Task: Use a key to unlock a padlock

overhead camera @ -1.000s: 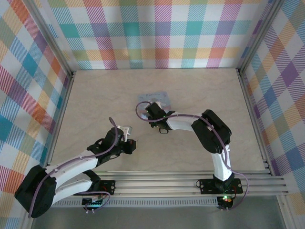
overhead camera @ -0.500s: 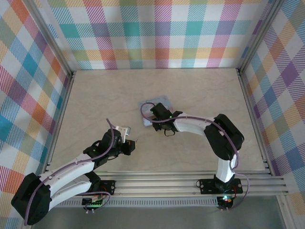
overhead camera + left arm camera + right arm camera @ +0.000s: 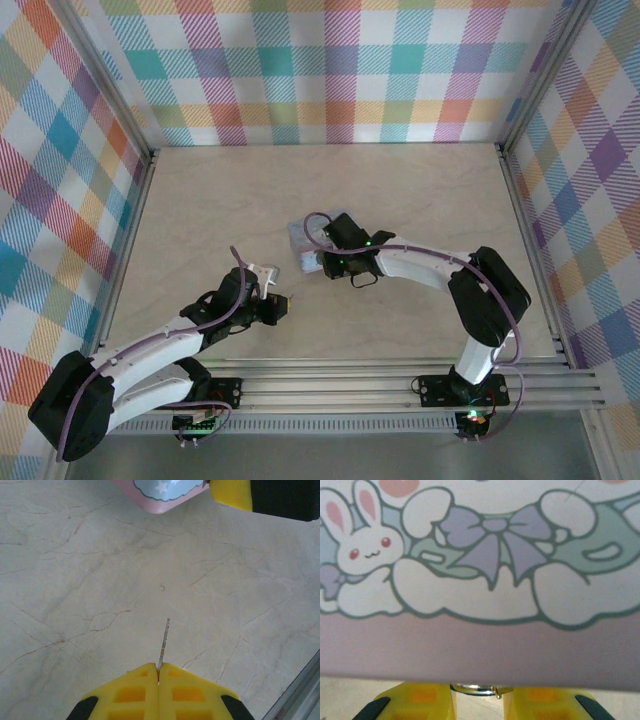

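Note:
My left gripper [image 3: 158, 669] is shut on the key [image 3: 164, 641], whose thin pale blade sticks forward above the table. In the top view this gripper [image 3: 283, 303] hovers front left of the tin. My right gripper [image 3: 476, 692] sits at the near edge of the pink-and-blue cartoon tin [image 3: 485, 580]. Its yellow fingers close on a silvery loop, the padlock [image 3: 472, 689] shackle. The tin's rim hides the lock body. From above, the right gripper [image 3: 322, 262] is at the tin's [image 3: 303, 237] front edge.
The tin's corner [image 3: 160, 495] and one yellow right finger [image 3: 230, 492] lie ahead of the key in the left wrist view. Marbled tabletop [image 3: 420, 200] spreads around the tin. Metal rails [image 3: 400, 375] run along the near edge, with plaid walls on three sides.
The right gripper has drawn the tin nearer and a little left, its elbow swinging out to the right. The left gripper has stayed nearly in place, still gripping the key.

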